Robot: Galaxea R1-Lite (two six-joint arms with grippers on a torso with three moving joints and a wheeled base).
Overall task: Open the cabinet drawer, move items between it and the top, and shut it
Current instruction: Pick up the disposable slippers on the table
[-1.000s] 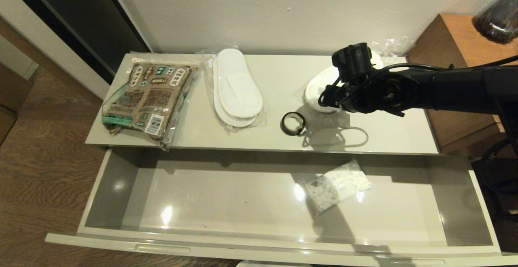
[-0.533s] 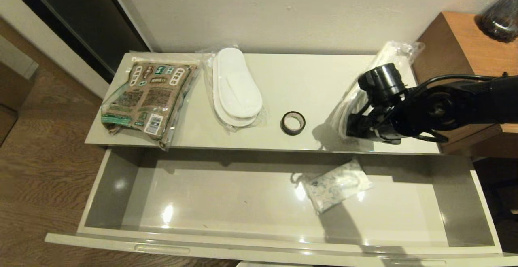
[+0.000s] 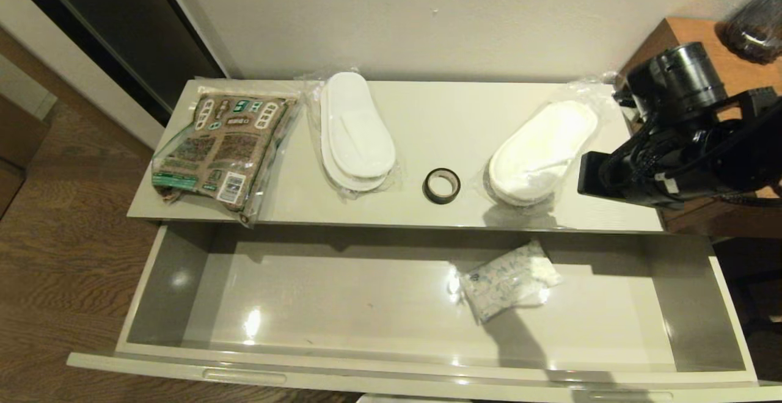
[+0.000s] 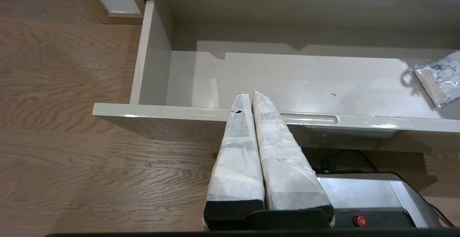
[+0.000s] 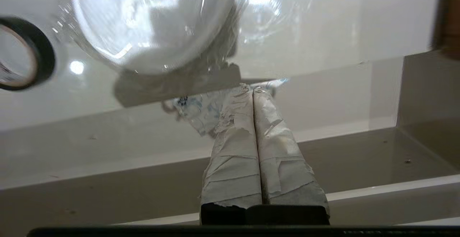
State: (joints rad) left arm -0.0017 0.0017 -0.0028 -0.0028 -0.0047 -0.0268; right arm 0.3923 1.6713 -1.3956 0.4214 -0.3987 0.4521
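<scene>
The cabinet drawer (image 3: 391, 367) stands pulled fully out, holding only the small white sachet (image 3: 510, 279). On the top (image 3: 440, 116) lie the brown-and-green packet (image 3: 223, 146) at the left, one wrapped slipper pair (image 3: 357, 131), the black tape roll (image 3: 442, 185) and the second slipper pair (image 3: 540, 149) at the right. My right arm (image 3: 672, 146) hovers off the top's right end. Its gripper (image 5: 252, 88) is shut and empty, just short of the slipper pair (image 5: 154, 25). My left gripper (image 4: 250, 93) is shut and empty, low in front of the drawer front (image 4: 179, 110) beside a slot handle (image 4: 309, 119).
A taller brown wooden unit (image 3: 684, 43) with a dark jar (image 3: 754, 21) stands right of the cabinet, behind my right arm. The wall runs along the back of the top. Wooden floor (image 3: 55, 256) lies to the left, and the robot's base (image 4: 373, 194) sits under the drawer front.
The right arm has pulled back to the right, away from the second slipper pair. That pair was tilted up against the gripper half a second ago and now lies flat on the top.
</scene>
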